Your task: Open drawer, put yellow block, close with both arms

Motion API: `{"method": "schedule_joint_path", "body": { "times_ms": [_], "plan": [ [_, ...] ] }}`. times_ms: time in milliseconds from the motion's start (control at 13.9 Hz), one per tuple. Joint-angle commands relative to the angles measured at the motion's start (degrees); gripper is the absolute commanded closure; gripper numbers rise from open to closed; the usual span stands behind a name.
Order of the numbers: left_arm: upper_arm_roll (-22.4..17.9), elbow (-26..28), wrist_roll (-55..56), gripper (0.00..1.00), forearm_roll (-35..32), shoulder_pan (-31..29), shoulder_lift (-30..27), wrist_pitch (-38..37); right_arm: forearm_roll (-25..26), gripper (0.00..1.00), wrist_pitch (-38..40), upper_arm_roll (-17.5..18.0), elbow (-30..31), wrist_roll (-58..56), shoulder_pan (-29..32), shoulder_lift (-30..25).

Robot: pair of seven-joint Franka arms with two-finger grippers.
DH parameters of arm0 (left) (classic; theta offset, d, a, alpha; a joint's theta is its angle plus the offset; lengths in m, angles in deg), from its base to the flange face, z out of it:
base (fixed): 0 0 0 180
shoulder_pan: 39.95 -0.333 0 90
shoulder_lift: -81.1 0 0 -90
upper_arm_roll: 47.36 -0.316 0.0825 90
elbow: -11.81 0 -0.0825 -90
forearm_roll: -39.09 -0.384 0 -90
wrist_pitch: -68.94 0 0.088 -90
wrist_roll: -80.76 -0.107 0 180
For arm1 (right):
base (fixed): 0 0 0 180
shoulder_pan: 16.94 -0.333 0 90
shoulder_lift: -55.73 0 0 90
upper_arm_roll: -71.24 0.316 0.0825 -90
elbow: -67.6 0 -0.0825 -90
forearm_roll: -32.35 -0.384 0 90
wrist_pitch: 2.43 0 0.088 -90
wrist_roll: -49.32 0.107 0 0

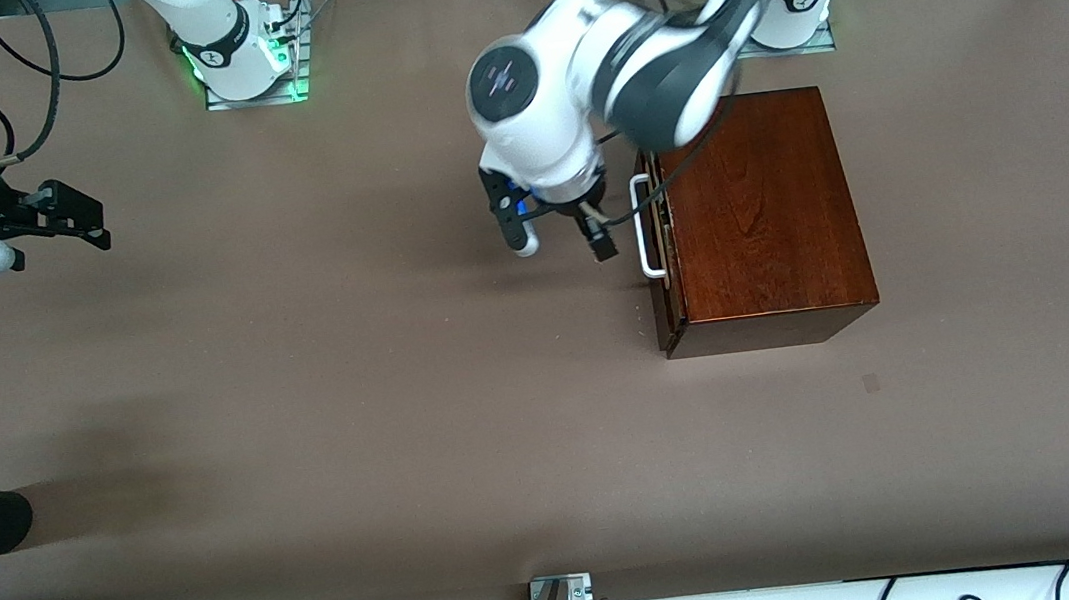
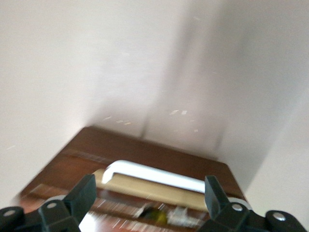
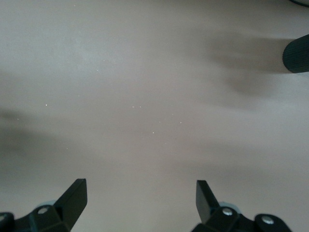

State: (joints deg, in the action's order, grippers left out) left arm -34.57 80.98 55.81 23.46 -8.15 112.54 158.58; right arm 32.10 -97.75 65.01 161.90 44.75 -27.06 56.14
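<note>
Hanging just in front of the drawer (image 1: 655, 226), the left pincer (image 1: 560, 237) has its fingers spread wide and empty, the white bar handle (image 1: 647, 227) close beside one fingertip but not yet between them. In the left wrist view the handle (image 2: 154, 175) lies straight ahead of the pincer (image 2: 149, 193), with a pale strip of drawer interior showing under it, so the drawer looks at most slightly ajar. The wooden box (image 1: 761, 214) sits past the handle from this pincer, toward the left arm's end of the desk (image 1: 303, 387).

The main risk, as I judge it, is a missed grasp: if the fingers close off-line they may clip the handle's end or the drawer front, nudging the whole box instead of sliding the drawer.

Something yellow, most likely the block, shows inside the drawer gap below the handle; without it clearly located, the placing step could stall.

The right pincer (image 1: 73, 220) waits well apart over bare desk, wide open and empty.
</note>
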Motion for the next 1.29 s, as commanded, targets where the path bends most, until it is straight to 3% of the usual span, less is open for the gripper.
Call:
{"method": "schedule_joint_path", "body": {
  "times_ms": [0, 143, 287, 430, 717, 932, 1219],
  "plan": [
    [-1.0, -0.1, 0.3, 0.0, 0.5, -7.0, -5.0, -2.4, 0.3, 0.0, 0.4, 0.3, -1.1, 0.3, 0.3, 0.3],
    [-0.9, -0.6, 0.5, 0.0, 0.4, -12.1, -6.4, -4.3, 0.3, 0.0, 0.6, 0.3, -1.1, 0.4, 0.2, 0.3],
    [-7.1, -1.6, 1.1, 0.0, 1.5, -12.8, -10.4, -3.9, 0.3, 0.0, 0.6, 0.3, -1.1, 0.4, 0.2, 0.3],
    [-9.6, -0.4, 3.4, 0.0, 7.4, -16.3, -13.8, -3.1, 0.4, 0.0, 0.5, 0.3, -1.1, 0.4, 0.1, 0.3],
    [-10.2, 13.1, 16.6, 0.0, 16.7, -25.0, -23.5, 2.5, 0.3, 0.0, 0.6, 0.3, -1.1, 0.9, 0.1, 0.3],
    [-11.4, 21.7, 29.7, 0.0, 16.5, -27.4, -29.4, 2.5, 0.3, 0.0, 0.7, 0.3, -1.1, 0.9, 0.1, 0.3],
    [-11.5, 26.0, 31.2, 0.0, 16.0, -27.1, -33.5, 3.2, 0.3, 0.0, 0.9, 0.3, -1.0, 1.0, 0.1, 0.3]
  ]
}}
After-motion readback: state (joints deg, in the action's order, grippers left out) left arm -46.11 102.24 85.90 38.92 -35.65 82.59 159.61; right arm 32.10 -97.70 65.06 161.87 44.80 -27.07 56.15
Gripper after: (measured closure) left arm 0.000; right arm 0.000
